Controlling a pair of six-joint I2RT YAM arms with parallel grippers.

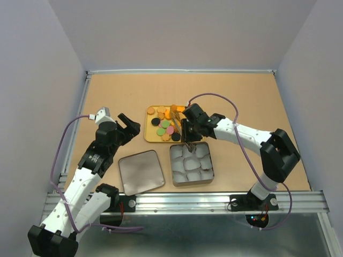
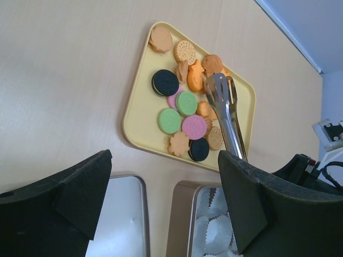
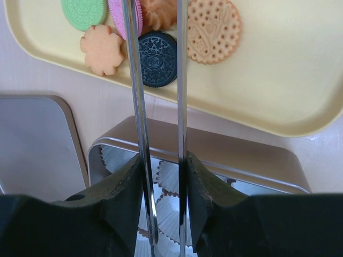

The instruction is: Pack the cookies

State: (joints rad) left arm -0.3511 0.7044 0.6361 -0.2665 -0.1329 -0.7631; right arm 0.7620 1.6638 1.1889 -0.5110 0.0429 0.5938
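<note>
The cookies (image 1: 164, 125) lie on a yellow tray (image 1: 148, 137): tan-orange, pink, green and black discs and some orange flower and star shapes. They also show in the left wrist view (image 2: 186, 103) and the right wrist view (image 3: 158, 52). My right gripper (image 1: 187, 134) is shut on metal tongs (image 3: 182, 80), whose tips (image 2: 221, 90) reach over the orange cookies. I cannot tell whether the tongs hold a cookie. My left gripper (image 1: 130, 125) is open and empty, left of the tray and above the table (image 2: 163, 160).
An open metal tin (image 1: 174, 166) lined with white paper cups (image 3: 169, 176) stands in front of the tray. Its lid (image 1: 141, 171) lies flat to the tin's left. White walls enclose the table on three sides.
</note>
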